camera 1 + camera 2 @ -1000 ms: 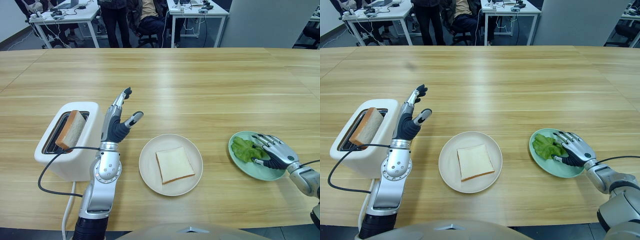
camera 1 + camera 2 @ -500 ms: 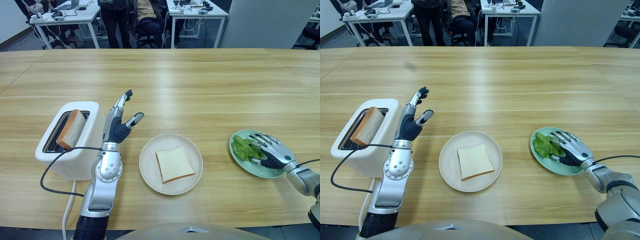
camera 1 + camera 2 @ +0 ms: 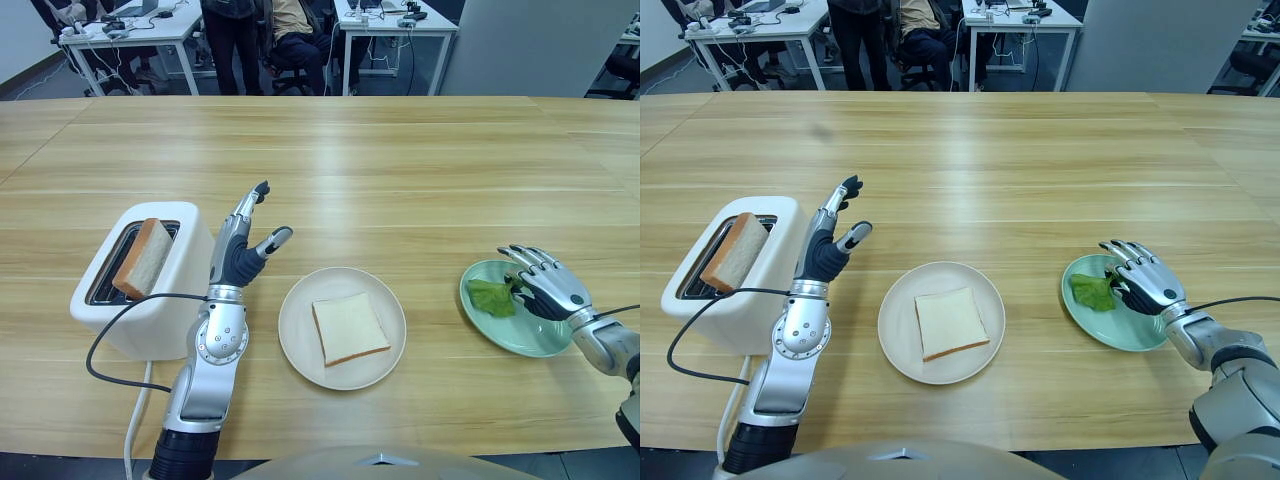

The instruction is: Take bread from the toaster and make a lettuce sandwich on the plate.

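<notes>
A white two-slot toaster [image 3: 105,322] stands at the near left of the pale wooden surface [image 3: 400,170], with a brown-crusted slice of bread [image 3: 142,258] leaning in its slot. Just right of the toaster the left robot hand [image 3: 240,245] is raised with its fingers spread, released and holding nothing. In the near middle a round beige plate [image 3: 298,340] carries a square white bread slice [image 3: 349,329] lying flat. At the near right, a green lettuce leaf [image 3: 492,297] sits bunched on a round pale-green plate [image 3: 520,338], and the right robot hand [image 3: 548,288] has its fingers spread at the leaf's right edge, not grasping it.
</notes>
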You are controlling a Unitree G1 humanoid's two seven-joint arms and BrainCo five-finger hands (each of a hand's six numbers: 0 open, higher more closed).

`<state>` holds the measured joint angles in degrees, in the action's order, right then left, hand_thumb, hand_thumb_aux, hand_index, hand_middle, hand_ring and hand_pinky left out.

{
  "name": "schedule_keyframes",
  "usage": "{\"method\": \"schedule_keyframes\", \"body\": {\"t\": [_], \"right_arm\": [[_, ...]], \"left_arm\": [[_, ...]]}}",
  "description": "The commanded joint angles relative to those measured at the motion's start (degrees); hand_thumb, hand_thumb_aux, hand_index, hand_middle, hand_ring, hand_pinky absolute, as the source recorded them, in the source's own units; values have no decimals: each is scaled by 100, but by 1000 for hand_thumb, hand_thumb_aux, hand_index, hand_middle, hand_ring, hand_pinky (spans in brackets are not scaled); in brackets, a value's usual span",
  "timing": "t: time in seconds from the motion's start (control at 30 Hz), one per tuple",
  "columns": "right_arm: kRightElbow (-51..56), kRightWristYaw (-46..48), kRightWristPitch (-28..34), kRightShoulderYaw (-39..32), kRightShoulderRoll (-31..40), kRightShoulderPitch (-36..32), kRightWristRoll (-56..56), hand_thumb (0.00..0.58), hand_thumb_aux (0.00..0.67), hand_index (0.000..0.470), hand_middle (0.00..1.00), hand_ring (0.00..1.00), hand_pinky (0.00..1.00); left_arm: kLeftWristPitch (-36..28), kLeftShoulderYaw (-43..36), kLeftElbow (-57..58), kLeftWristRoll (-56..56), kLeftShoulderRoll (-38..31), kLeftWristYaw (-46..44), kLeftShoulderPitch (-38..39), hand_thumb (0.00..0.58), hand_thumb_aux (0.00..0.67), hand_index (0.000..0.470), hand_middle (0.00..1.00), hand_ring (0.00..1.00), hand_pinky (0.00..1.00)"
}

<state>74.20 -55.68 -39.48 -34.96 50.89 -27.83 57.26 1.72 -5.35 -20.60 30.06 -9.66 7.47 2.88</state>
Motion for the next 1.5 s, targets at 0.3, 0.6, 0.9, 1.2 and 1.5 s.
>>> {"method": "schedule_keyframes", "body": {"t": [0.3,0.6,0.9,1.2,1.5], "right_arm": [[-410,-611,-417,64,177,-543,-152,580,670,460,0,0,0],[-1550,-796,-950,127,280,-792,-92,580,670,460,0,0,0],[-3409,143,-1484,46,-441,-649,-50,580,670,460,0,0,0],[-3556,1194,-1887,-137,-1392,-814,46,580,670,460,0,0,0],[-3159,1304,-2095,-405,-2027,-807,268,580,670,460,0,0,0]], "left_arm": [[7,2,251,66,-39,60,-82,0,0,0,157,157,157],[34,113,283,30,-76,172,-99,0,0,0,161,161,161],[101,113,401,-5,-57,208,-116,0,0,0,157,157,157],[136,113,465,-1,-31,246,-74,0,0,0,153,153,153],[169,77,529,26,-22,246,-83,0,0,0,153,153,153]]}}
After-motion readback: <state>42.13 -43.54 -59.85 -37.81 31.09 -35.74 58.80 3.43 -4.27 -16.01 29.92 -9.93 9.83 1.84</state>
